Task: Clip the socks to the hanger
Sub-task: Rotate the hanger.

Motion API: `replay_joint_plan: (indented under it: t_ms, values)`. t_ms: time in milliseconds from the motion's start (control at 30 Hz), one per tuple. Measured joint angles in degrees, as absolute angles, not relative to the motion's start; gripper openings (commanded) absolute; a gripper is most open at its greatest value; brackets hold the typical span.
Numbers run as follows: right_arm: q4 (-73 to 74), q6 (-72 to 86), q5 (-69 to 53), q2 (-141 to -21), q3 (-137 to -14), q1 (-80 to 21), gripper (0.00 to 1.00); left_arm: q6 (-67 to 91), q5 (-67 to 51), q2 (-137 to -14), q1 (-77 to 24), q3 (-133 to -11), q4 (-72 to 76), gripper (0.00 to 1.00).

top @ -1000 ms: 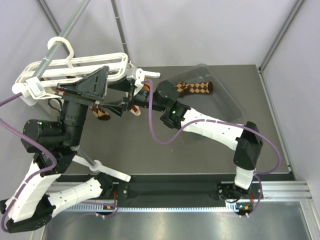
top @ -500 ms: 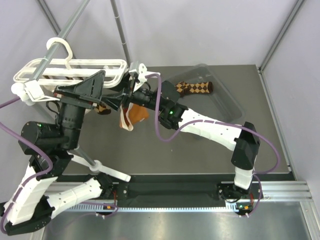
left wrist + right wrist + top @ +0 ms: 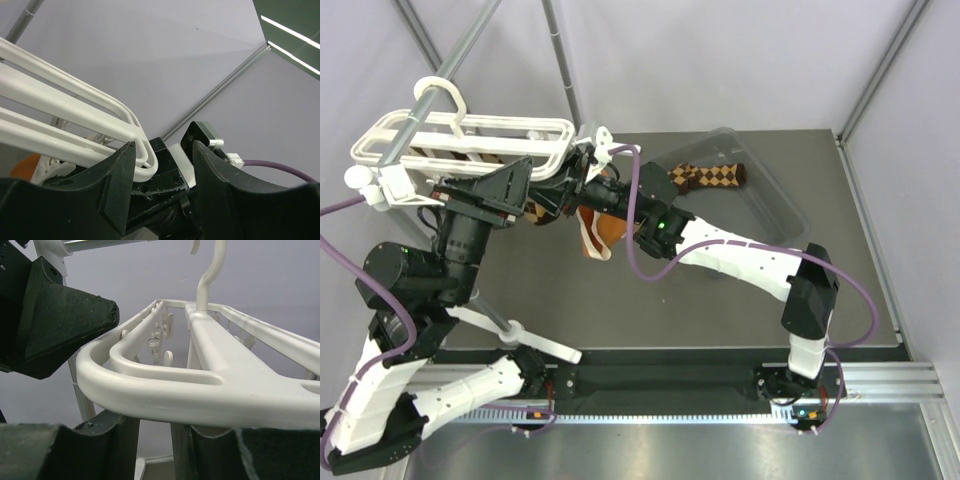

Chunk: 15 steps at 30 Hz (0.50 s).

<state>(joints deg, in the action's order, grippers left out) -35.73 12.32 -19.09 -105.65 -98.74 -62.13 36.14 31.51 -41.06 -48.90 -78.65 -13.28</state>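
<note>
Overhead view. At the far left, the hanger, a white plastic frame with cross bars, is hanging by its hook from a grey pole above the dark table.

Just in front of it, the left gripper is pointing at the frame's rounded right end. In its wrist view the black fingers are standing well apart. The end of the rail is sitting between them, and nothing is being gripped.

A scrap of brown diamond pattern is showing just below this gripper. It is probably one of the socks, but it is mostly hidden.

The right arm is spanning the table from the right, and the right gripper is meeting the same end of the frame. In its wrist view the rail is crossing just above the fingers, which are sitting close together with a narrow gap. Whether they are pinching a clip or cloth cannot be told.

An orange sock with white bands is dangling below this gripper.

Farther right, the other patterned sock is lying in a clear plastic bin, well apart from the hanger.

The step in hand seems to be working a clip at this end. To do it well:
- The left gripper should be steadying the frame so it is not swinging on the pole.
- The right gripper should be squeezing the clip's tabs, not the rail.
- The sock's cuff should be seated deep in the clip before the tabs are released.
</note>
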Motion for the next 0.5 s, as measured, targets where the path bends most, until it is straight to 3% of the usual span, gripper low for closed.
replay_joint_plan:
  t_ms: [200, 500]
  values:
    - [-35.51, 12.47, -19.11, -105.67, -98.8, -62.13, 0.0, 36.32, 31.59, -41.12, -48.9, -81.08, -18.17, 0.49]
    - [-31.44, 11.73, -19.16, -105.62, -99.42, -62.11, 0.0, 33.52, 31.53, -40.64, -48.9, -82.48, -23.57, 0.47]
